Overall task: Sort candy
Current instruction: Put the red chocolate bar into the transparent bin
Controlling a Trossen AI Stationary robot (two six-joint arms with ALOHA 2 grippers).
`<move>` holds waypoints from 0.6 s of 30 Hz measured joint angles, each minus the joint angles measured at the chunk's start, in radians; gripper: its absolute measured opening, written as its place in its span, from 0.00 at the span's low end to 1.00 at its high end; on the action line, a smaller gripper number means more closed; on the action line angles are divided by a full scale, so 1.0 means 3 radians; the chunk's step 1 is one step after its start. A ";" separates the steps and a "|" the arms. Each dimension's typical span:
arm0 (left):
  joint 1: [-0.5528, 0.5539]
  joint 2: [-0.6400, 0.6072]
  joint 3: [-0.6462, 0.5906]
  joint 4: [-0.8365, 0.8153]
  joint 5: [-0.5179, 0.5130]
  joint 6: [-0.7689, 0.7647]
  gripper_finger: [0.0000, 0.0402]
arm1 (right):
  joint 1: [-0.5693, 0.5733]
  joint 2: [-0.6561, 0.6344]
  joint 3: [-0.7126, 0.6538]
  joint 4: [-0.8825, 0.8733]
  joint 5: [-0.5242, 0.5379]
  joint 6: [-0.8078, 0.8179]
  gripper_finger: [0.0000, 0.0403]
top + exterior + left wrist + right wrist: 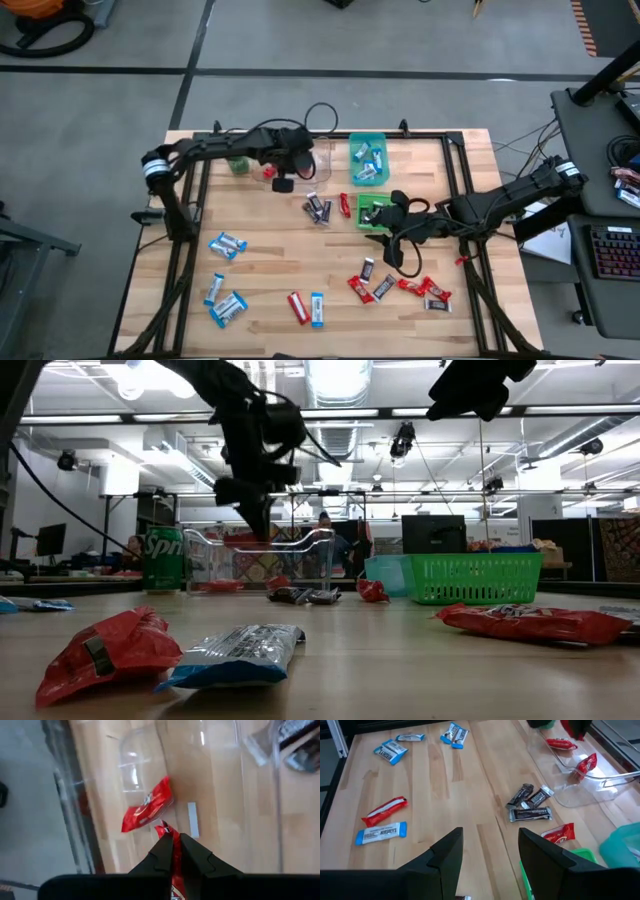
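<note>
Left gripper [175, 845] clenched on a red candy bar [176, 880] lengthwise between its fingers, above clear bin [220, 775], right gripper [487, 845] spread empty, blue bar [381, 833] reading HERSHEY'S ahead of it

Bench [270, 260]: light wooden planks, black frame along the edges.
Clear bin [322, 160]: transparent, at the far side of the bench.
Teal basket [367, 158]: just beside the clear bin.
Green basket [372, 212]: in front of the teal one.
Green can [163, 559]: upright beside the clear bin.
Keyboard [612, 250]: on a side desk.
</note>
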 joint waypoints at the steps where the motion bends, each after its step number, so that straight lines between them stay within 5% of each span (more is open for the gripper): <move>1: 0.0005 0.0048 0.0000 -0.0002 0.0022 0.0048 0.00 | 0.0000 0.0000 0.0000 0.0001 0.0000 0.0003 0.44; 18: 0.0041 0.0469 0.0028 0.0151 0.0442 0.0219 0.00 | 0.0000 0.0000 -0.0002 -0.0012 0.0000 0.0061 0.44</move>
